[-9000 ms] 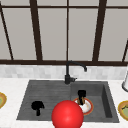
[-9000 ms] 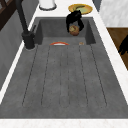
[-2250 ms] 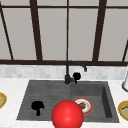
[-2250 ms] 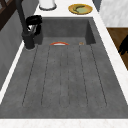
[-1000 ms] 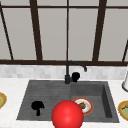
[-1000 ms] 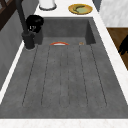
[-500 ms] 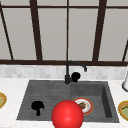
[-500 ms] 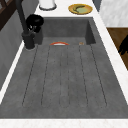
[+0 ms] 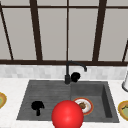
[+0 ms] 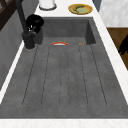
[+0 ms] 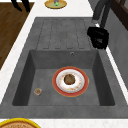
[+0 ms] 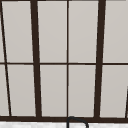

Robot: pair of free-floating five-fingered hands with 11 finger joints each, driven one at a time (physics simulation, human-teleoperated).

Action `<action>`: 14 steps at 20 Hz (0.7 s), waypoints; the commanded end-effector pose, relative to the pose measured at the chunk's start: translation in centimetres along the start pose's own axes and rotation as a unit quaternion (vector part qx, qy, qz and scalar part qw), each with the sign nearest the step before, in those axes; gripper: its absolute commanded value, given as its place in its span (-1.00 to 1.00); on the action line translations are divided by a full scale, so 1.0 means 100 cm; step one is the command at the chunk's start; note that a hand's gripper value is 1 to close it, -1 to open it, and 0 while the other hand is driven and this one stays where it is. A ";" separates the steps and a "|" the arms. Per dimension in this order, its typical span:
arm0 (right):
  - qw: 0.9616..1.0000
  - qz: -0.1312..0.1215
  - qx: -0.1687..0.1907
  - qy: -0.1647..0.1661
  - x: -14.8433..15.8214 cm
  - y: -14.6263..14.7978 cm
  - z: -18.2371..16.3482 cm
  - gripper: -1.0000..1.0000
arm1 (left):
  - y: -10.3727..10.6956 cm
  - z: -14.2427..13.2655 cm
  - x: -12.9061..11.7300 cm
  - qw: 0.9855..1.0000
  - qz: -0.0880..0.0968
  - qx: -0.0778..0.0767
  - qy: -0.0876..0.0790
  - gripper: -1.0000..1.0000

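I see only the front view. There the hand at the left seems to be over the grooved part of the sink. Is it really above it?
Observer: No. The side views show the left hand out in front of the counter, above the wooden floor.
Operator: And the hand by the faucet, where is it?
Observer: The right hand is close beside the foot of the faucet, at the back edge of the basin.
Operator: Is anything in the basin besides the plate?
Observer: Yes, a small round thing lies on the basin floor, apart from the plate.
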 end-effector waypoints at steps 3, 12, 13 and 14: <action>1.000 0.020 -0.007 0.008 0.033 -0.002 0.009 1.00 | 0.000 0.000 0.000 1.000 0.000 0.000 0.000 0.00; 0.994 0.048 -0.042 0.087 0.046 0.001 0.017 1.00 | 0.000 0.000 0.000 1.000 0.000 0.000 0.000 0.00; 0.992 0.055 -0.047 0.106 0.050 0.001 0.020 1.00 | 0.000 0.000 0.000 1.000 0.000 0.000 0.000 0.00; 0.989 0.067 -0.056 0.121 0.054 0.002 0.022 1.00 | 0.000 0.000 0.000 1.000 0.000 0.000 0.000 0.00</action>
